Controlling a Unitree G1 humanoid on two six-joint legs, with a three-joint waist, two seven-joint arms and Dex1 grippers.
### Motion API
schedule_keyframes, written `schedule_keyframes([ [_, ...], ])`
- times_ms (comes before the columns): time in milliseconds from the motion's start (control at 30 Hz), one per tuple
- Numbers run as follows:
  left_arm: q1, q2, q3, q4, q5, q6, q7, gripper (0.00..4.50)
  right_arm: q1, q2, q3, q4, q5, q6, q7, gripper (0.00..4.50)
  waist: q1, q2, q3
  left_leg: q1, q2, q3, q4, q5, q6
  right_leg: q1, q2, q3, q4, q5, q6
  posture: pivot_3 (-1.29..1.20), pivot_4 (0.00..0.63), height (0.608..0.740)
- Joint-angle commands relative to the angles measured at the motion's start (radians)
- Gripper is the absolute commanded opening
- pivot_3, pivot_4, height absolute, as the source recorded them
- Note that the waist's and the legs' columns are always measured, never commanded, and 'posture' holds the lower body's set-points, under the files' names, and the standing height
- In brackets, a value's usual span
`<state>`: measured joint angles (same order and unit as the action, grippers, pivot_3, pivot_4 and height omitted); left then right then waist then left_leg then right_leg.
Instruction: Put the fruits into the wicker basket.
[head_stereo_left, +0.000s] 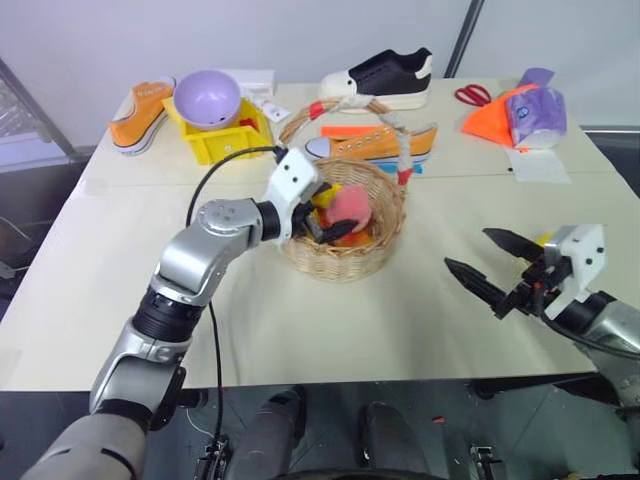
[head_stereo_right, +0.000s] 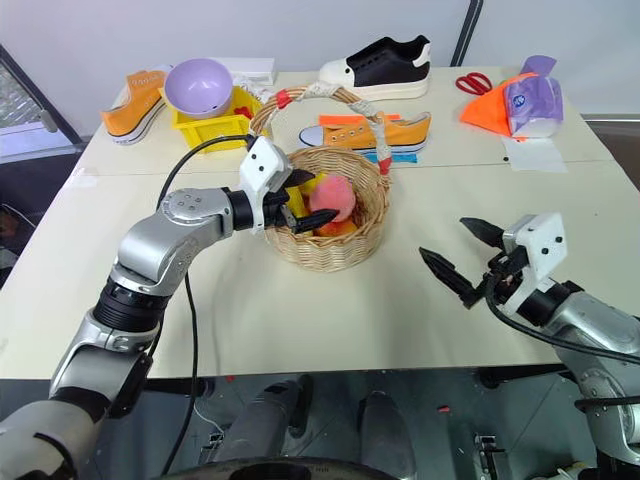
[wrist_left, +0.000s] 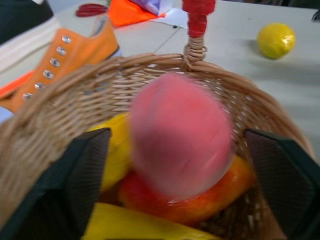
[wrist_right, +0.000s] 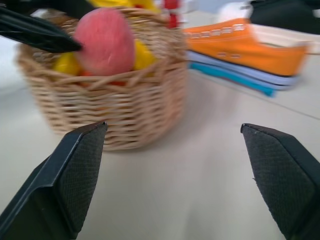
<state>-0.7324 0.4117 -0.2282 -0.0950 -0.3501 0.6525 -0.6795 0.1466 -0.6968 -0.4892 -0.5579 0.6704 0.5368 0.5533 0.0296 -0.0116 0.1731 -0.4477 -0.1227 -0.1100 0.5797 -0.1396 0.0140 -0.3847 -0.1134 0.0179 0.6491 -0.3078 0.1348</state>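
head stereo downward, wrist views near basket (head_stereo_left: 345, 255)

One wicker basket (head_stereo_right: 335, 245) holds four fruits (wrist_left: 180, 150) (a fifth, a lemon (wrist_left: 276, 40), lies outside). Three sneakers (head_stereo_right: 368, 132), one yellow bin (head_stereo_right: 205, 128), one purple bowl (head_stereo_right: 198, 85) and one pair of scissors (head_stereo_right: 474, 82) sit around.

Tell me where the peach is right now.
The peach sits in the wicker basket at mid-table, on top of the yellow and red-orange fruits, between the open fingers of the left gripper.
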Motion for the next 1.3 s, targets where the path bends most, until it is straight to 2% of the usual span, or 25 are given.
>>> schedule_keyframes([
  [33, 0.012, 0.021, 0.077, -0.069, -0.055, -0.076, -0.084, 4.46, -0.008, 0.009, -0.082, 0.062, -0.058, 0.005, -0.096, 4.50, 0.000, 0.000, 0.000, 0.000, 0.000, 0.000, 0.000, 0.000, 0.000, 0.000, 0.000, 0.000, 0.000, 0.000, 0.000, 0.00, 0.150, 0.740],
  [133, 0.077, 0.025, 0.133, -0.170, -0.208, -0.046, -0.195, 4.46, -0.028, 0.000, -0.083, 0.155, -0.152, 0.022, -0.186, 4.50, -0.003, 0.000, 0.000, 0.001, 0.000, 0.000, 0.000, 0.000, 0.000, 0.001, 0.000, 0.000, 0.000, 0.000, -0.001, 0.00, 0.150, 0.740],
  [233, 0.140, 0.065, 0.107, -0.282, -0.292, 0.003, -0.287, 4.46, -0.086, 0.014, -0.075, 0.245, -0.199, 0.044, -0.264, 4.50, -0.006, 0.001, 0.000, 0.001, 0.000, 0.000, 0.000, 0.000, 0.000, 0.001, 0.000, 0.000, 0.000, -0.001, -0.002, 0.00, 0.150, 0.740],
  [400, 0.172, 0.070, 0.046, -0.338, -0.282, 0.016, -0.289, 4.46, -0.214, 0.041, -0.058, 0.415, -0.250, 0.090, -0.364, 4.50, -0.017, 0.002, -0.001, 0.004, 0.000, 0.000, 0.001, 0.000, 0.000, 0.004, 0.000, 0.000, 0.001, -0.002, -0.004, 0.00, 0.150, 0.740],
  [633, 0.179, 0.045, 0.011, -0.354, -0.268, 0.019, -0.246, 4.46, -0.377, 0.075, -0.046, 0.617, -0.254, 0.129, -0.402, 4.50, -0.020, 0.002, -0.001, 0.004, 0.000, 0.000, 0.001, 0.001, 0.000, 0.005, 0.001, 0.000, 0.001, -0.002, -0.004, 0.00, 0.150, 0.740],
  [900, 0.180, 0.045, 0.008, -0.351, -0.265, 0.022, -0.219, 4.46, -0.433, 0.087, -0.026, 0.709, -0.270, 0.149, -0.398, 4.50, -0.019, 0.002, -0.001, 0.004, 0.000, 0.000, 0.001, 0.001, 0.000, 0.005, 0.001, 0.000, 0.001, 0.000, -0.001, 0.00, 0.150, 0.740],
  [933, 0.180, 0.045, 0.008, -0.352, -0.266, 0.023, -0.217, 4.50, -0.436, 0.088, -0.028, 0.714, -0.268, 0.146, -0.398, 4.09, -0.019, 0.002, -0.001, 0.004, 0.000, 0.000, 0.001, 0.001, 0.000, 0.005, 0.001, 0.000, 0.001, 0.000, -0.001, 0.00, 0.150, 0.740],
  [967, 0.180, 0.045, 0.009, -0.352, -0.266, 0.023, -0.216, 4.50, -0.437, 0.090, -0.030, 0.717, -0.267, 0.143, -0.397, 3.95, -0.019, 0.003, -0.001, 0.004, 0.000, 0.000, 0.001, 0.001, 0.000, 0.005, 0.001, 0.000, 0.001, 0.000, -0.001, 0.00, 0.150, 0.740],
  [1000, 0.180, 0.046, 0.010, -0.352, -0.266, 0.023, -0.215, 4.50, -0.436, 0.089, -0.028, 0.716, -0.270, 0.131, -0.393, 3.62, -0.019, 0.003, -0.001, 0.004, 0.000, 0.000, 0.001, 0.001, 0.000, 0.005, 0.001, 0.000, 0.001, 0.000, -0.001, 0.00, 0.150, 0.740],
  [1067, 0.182, 0.052, 0.019, -0.350, -0.266, 0.018, -0.214, 4.50, -0.418, 0.079, -0.012, 0.684, -0.280, 0.109, -0.371, 2.61, -0.019, 0.003, 0.000, 0.004, 0.000, 0.000, 0.001, 0.001, 0.000, 0.005, 0.001, 0.000, 0.001, 0.000, -0.001, 0.00, 0.150, 0.740],
  [1100, 0.185, 0.055, 0.035, -0.347, -0.270, 0.014, -0.211, 4.50, -0.400, 0.071, 0.005, 0.645, -0.289, 0.095, -0.351, 2.32, -0.019, 0.003, 0.000, 0.004, 0.000, 0.000, 0.001, 0.001, 0.000, 0.005, 0.001, 0.000, 0.001, 0.000, -0.001, 0.00, 0.150, 0.740],
  [1233, 0.215, 0.094, 0.136, -0.316, -0.284, -0.001, -0.195, 4.50, -0.311, 0.014, 0.086, 0.409, -0.284, 0.062, -0.199, 2.32, -0.025, 0.007, 0.000, 0.004, 0.000, 0.001, 0.000, 0.001, 0.000, 0.003, 0.001, 0.000, 0.001, 0.000, -0.001, 0.00, 0.150, 0.740],
  [1300, 0.253, 0.119, 0.224, -0.283, -0.281, -0.036, -0.182, 4.50, -0.264, -0.022, 0.116, 0.233, -0.209, 0.059, -0.069, 2.32, -0.029, 0.008, 0.000, 0.004, 0.000, 0.001, 0.000, 0.001, 0.000, 0.002, 0.001, 0.000, 0.002, 0.000, -0.001, 0.00, 0.150, 0.740],
])
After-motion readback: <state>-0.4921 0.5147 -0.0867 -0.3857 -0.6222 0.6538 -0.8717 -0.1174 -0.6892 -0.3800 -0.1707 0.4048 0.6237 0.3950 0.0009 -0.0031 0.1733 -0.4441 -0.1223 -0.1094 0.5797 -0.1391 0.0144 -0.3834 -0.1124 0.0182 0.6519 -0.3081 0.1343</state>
